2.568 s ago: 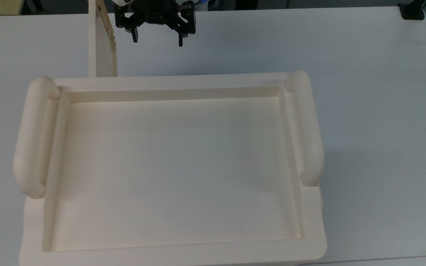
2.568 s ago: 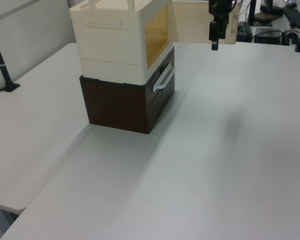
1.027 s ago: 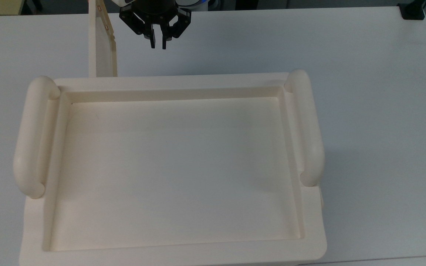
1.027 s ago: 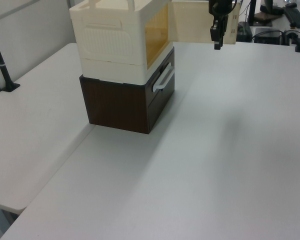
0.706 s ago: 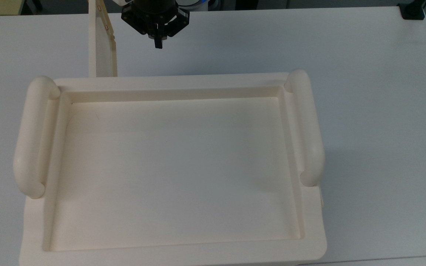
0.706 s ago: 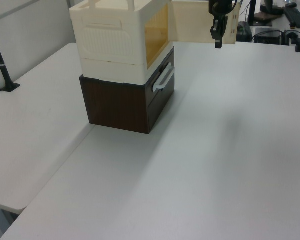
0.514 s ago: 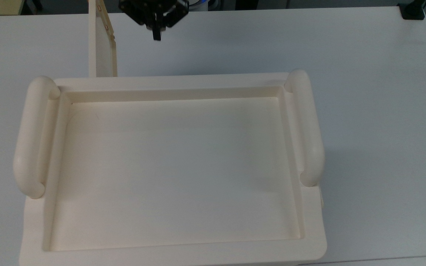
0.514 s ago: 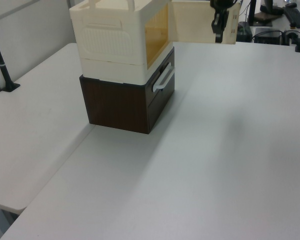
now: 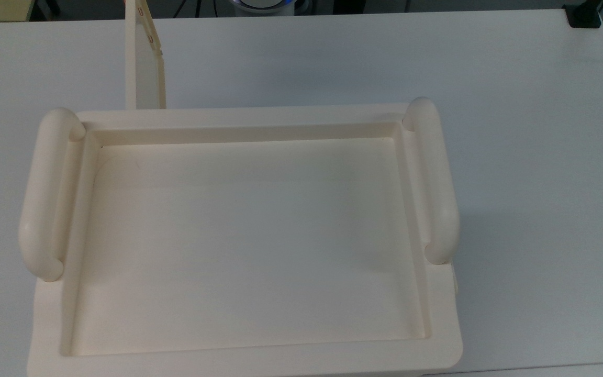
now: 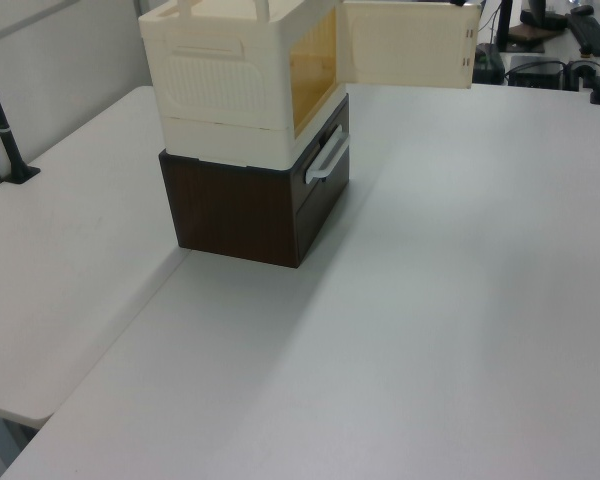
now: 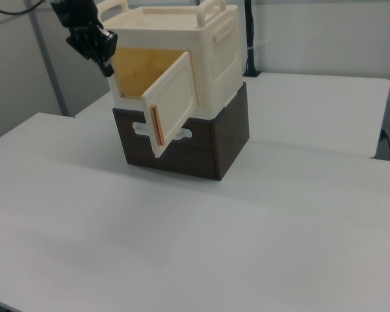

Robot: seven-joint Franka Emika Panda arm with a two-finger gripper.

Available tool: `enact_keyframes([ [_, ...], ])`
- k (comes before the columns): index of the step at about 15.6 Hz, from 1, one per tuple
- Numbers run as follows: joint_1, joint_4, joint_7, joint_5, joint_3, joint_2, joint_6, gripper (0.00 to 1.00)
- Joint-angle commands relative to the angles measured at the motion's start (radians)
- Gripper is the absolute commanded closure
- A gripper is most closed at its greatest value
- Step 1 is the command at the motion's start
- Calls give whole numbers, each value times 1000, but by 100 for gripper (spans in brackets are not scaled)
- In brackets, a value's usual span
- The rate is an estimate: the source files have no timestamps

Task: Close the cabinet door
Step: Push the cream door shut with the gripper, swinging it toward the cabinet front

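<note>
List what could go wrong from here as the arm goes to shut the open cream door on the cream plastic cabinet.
1. The black two-finger gripper hangs high beside the cabinet's open front, away from the thin cream cabinet door; a sweep from there may miss the panel's outer face.
2. The cream plastic cabinet simply sits on a dark brown wooden box; a hard push could slide it.
3. The door stands swung wide, so a short nudge may leave it ajar.

One cream cabinet with one open door and two rounded handles on top. One dark brown drawer box sits beneath it. One black gripper hangs just beside the open cabinet front. Two white tables.
</note>
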Motion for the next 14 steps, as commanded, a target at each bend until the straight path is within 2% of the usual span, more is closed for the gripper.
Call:
enact_keyframes([
  [1,-55,32,-29,16,-28,5,45,100],
  [6,-92,20,-110,18,-117,26,204,100],
  [9,-103,5,-202,18,-155,52,216,100],
  [12,-103,0,-298,19,-163,75,202,100],
  [14,-101,-27,-305,24,-157,77,202,100],
])
